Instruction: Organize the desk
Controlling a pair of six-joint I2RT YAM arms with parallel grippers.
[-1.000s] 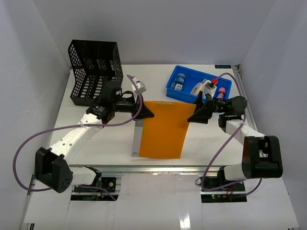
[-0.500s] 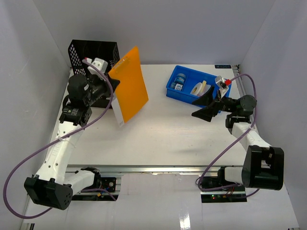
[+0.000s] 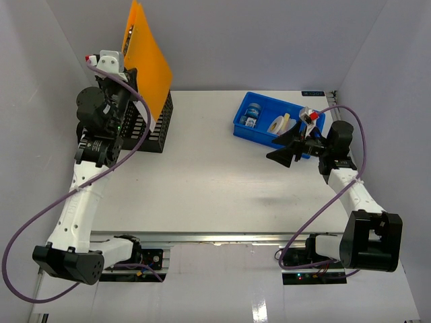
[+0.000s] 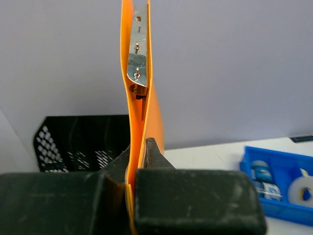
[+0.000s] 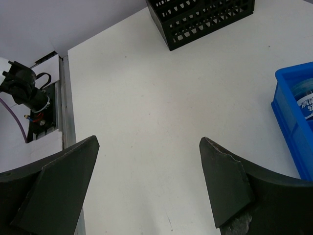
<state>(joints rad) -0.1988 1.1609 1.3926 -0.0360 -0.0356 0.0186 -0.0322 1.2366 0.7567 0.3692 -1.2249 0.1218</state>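
**ENCLOSURE AND WORK SURFACE**

Plain pale grey panels enclose the area on three sides: back wall (image 3: 256, 40), left wall (image 3: 34, 101), right wall (image 3: 397, 101). The white desk (image 3: 215, 188) stands between the side walls, with an aluminium rail (image 3: 222, 237) along its near edge. Lighting is even and diffuse; shadows are soft.

Soft, even white light fills the overhead view; the desk (image 3: 222, 188) is bright, with one faint grey shadow right of centre. In the left wrist view the left fingers (image 4: 195, 200) loom dark and blurred along the bottom edge, and a metal strip (image 4: 138, 54) on the orange folder (image 4: 149, 117) glints at top. The right fingers (image 5: 54, 191) sit dark in their frame's lower corners.
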